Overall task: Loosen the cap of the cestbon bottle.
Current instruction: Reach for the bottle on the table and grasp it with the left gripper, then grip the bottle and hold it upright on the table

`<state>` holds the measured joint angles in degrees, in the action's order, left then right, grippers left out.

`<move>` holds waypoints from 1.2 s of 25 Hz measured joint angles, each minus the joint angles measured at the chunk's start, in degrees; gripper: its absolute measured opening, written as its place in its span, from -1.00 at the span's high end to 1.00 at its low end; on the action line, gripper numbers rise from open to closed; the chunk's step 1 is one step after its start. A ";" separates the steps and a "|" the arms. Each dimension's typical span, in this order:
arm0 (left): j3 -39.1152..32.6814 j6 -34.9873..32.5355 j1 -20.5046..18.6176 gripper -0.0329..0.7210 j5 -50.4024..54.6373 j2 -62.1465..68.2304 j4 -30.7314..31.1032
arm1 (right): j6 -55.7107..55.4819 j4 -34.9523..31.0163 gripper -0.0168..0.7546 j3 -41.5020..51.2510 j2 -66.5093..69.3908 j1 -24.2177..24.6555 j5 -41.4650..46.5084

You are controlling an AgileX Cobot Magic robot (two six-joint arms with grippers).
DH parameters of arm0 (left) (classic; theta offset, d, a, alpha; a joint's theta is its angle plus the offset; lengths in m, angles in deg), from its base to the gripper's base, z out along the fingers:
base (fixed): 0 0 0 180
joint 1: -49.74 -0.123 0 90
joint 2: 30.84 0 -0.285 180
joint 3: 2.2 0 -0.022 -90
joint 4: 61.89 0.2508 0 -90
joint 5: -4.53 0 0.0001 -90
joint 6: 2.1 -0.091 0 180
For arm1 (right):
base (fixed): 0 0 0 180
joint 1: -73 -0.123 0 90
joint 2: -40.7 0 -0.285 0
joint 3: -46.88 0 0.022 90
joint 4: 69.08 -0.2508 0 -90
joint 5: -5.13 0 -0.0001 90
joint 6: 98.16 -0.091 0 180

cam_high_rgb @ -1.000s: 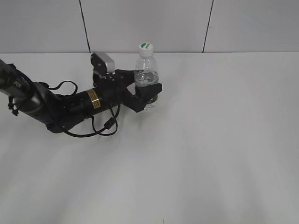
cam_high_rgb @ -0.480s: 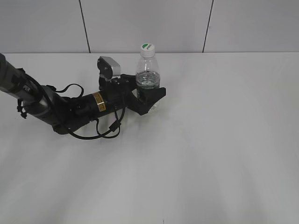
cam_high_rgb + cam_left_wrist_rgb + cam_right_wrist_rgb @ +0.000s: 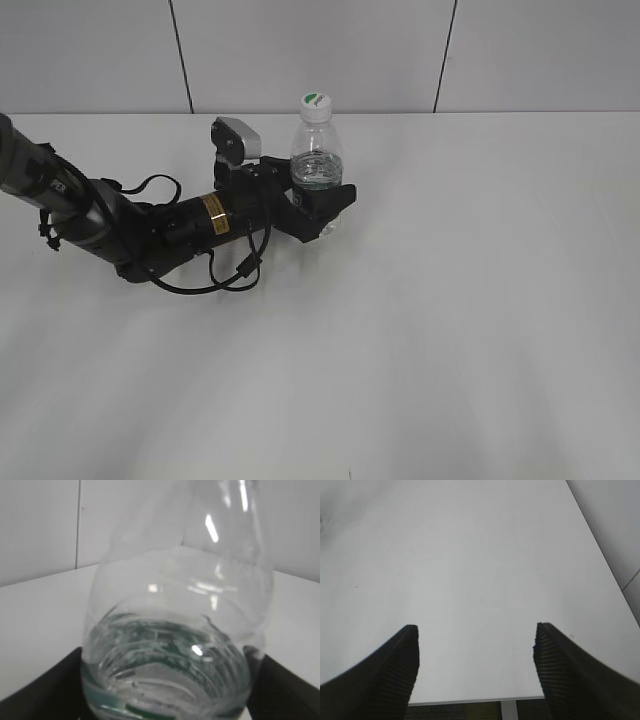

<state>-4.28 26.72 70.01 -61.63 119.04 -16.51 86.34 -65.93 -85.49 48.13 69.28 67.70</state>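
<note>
The cestbon bottle [image 3: 317, 160] stands upright at the back of the white table, clear with a dark green label band low on its body. Its white cap [image 3: 314, 104] with a green patch sits on top. My left gripper [image 3: 318, 205] reaches in from the left and is shut on the bottle's lower body. In the left wrist view the bottle [image 3: 170, 645] fills the frame between the black fingers; the cap is out of that view. My right gripper [image 3: 476, 652] is open and empty over bare table, and does not show in the exterior view.
The left arm [image 3: 120, 225] with its looped cable lies across the table's left side. A grey panelled wall [image 3: 320, 50] stands behind the table. The right wrist view shows the table's near edge [image 3: 470, 700].
The left arm has pushed right and closed round the bottle, which shifted slightly right. The bottle stays upright.
</note>
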 joint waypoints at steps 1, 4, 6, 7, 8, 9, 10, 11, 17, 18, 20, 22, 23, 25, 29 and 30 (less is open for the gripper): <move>0.00 0.00 0.00 -0.55 0.05 0.00 0.00 | 0.00 0.00 -0.46 0.00 0.00 0.00 0.00; 0.00 0.04 0.00 -0.55 0.10 0.00 0.00 | 0.00 0.00 -0.46 0.00 0.00 0.00 0.00; 0.00 0.04 0.08 -0.55 0.16 0.00 -0.05 | 0.00 0.00 -0.46 0.00 0.00 0.00 0.00; 0.00 0.04 0.13 -0.55 0.31 0.00 -0.05 | 0.00 0.00 -0.46 0.00 0.00 0.00 0.00; 0.00 0.04 0.18 -0.54 0.36 0.00 -0.05 | 0.00 0.00 -0.46 0.00 0.00 0.00 0.00; 0.00 0.04 0.29 -0.52 0.36 0.00 -0.05 | 0.00 0.00 -0.46 0.00 0.00 0.00 0.00; 0.00 0.04 0.40 -0.49 0.36 0.00 -0.16 | 0.00 0.00 -0.46 0.00 0.00 0.00 0.00; 0.00 0.04 0.40 -0.44 0.43 0.00 -0.31 | 0.00 0.00 -0.46 0.00 0.00 0.00 0.00; 0.00 -0.03 0.46 -0.16 0.72 0.00 -0.70 | 0.00 0.00 -0.46 0.00 0.00 0.00 0.00; 0.00 -0.03 0.46 -0.16 0.72 0.00 -0.75 | 0.00 0.00 -0.46 0.00 0.00 0.00 0.00; 0.00 -0.03 0.46 -0.16 0.72 0.00 -0.75 | 0.00 0.00 -0.46 0.00 0.00 0.00 0.00; 0.00 -0.03 0.46 -0.16 0.72 0.00 -0.75 | 0.00 0.00 -0.46 0.00 0.00 0.00 0.00; 0.00 -0.03 0.51 -0.16 0.72 0.00 -0.75 | 0.00 0.00 -0.46 0.00 0.00 0.00 0.00; 0.00 -0.03 0.51 -0.16 0.72 0.00 -0.75 | 0.00 0.00 -0.46 0.00 0.00 0.00 0.00; 0.00 -0.29 0.41 -0.16 0.39 0.00 0.34 | 0.00 0.00 -0.46 0.00 0.00 0.00 0.00; 0.00 -0.35 0.26 -0.16 -0.11 0.00 1.34 | 0.00 0.00 -0.46 0.00 0.00 0.00 0.00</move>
<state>-4.28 26.37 70.27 -61.74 119.04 -15.17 86.34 -65.93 -85.49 48.13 69.28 67.70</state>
